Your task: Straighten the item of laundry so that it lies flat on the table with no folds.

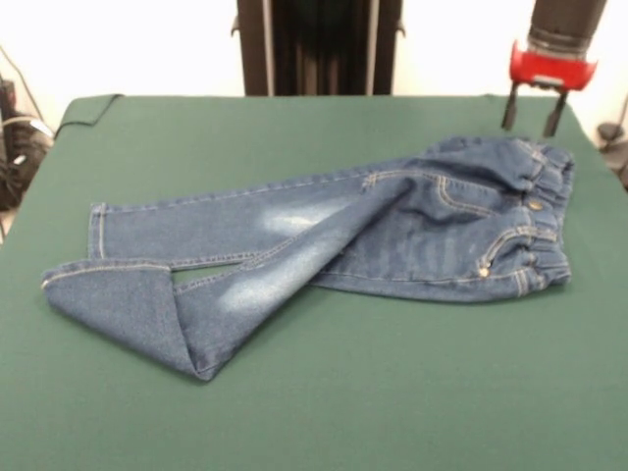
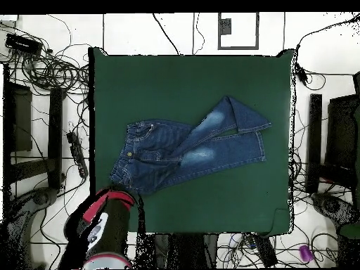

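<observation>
The item of laundry, a small pair of blue jeans, lies on the green table with its elastic waistband at the right and both legs running left. The near leg crosses toward the front, and its lower end is folded over on itself. The far leg's cuff lies flat. In the overhead view the jeans sit mid-table with the waistband at the left. My gripper hangs open just behind the waistband, above the table and holding nothing. Overhead, the arm covers the gripper.
Cables and dark equipment ring the table on the floor. More cables lie off the table's left side in the front view. The table cloth's far-left corner is slightly rumpled.
</observation>
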Robot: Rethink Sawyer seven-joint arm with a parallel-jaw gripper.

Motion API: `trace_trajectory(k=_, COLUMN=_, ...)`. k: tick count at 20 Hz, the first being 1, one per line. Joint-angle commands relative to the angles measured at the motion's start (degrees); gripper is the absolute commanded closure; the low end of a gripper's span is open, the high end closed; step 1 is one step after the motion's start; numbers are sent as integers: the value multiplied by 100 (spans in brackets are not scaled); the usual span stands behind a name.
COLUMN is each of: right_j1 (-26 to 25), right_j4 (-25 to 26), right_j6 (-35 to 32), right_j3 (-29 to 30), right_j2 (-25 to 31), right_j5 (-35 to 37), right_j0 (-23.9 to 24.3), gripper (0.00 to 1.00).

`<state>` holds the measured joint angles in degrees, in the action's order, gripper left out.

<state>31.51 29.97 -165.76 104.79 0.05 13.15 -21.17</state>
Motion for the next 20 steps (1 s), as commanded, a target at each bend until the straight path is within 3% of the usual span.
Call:
trace_trajectory(k=1, right_j1=-289, right_j4=734, right_j6=777, right_j3=-557, right_j2=619, right_j5=-692, right_j0=699, gripper=0)
trace_trajectory(k=9, right_j1=-100, right_j4=696, right_j6=922, right_j3=-640, right_j2=1495, right_j5=-180, right_j0=1616, gripper=0)
trace_trajectory(k=16, right_j1=218, right_j4=4, right_j6=1114, right_j3=-604, right_j2=2314, right_j5=1012, right_j0=2375, gripper=0)
trace_trajectory(k=20, right_j1=462, right_j4=-248, right_j6=958, right_j3=-491, right_j2=2515, right_j5=1387, right_j0=2380, gripper=0)
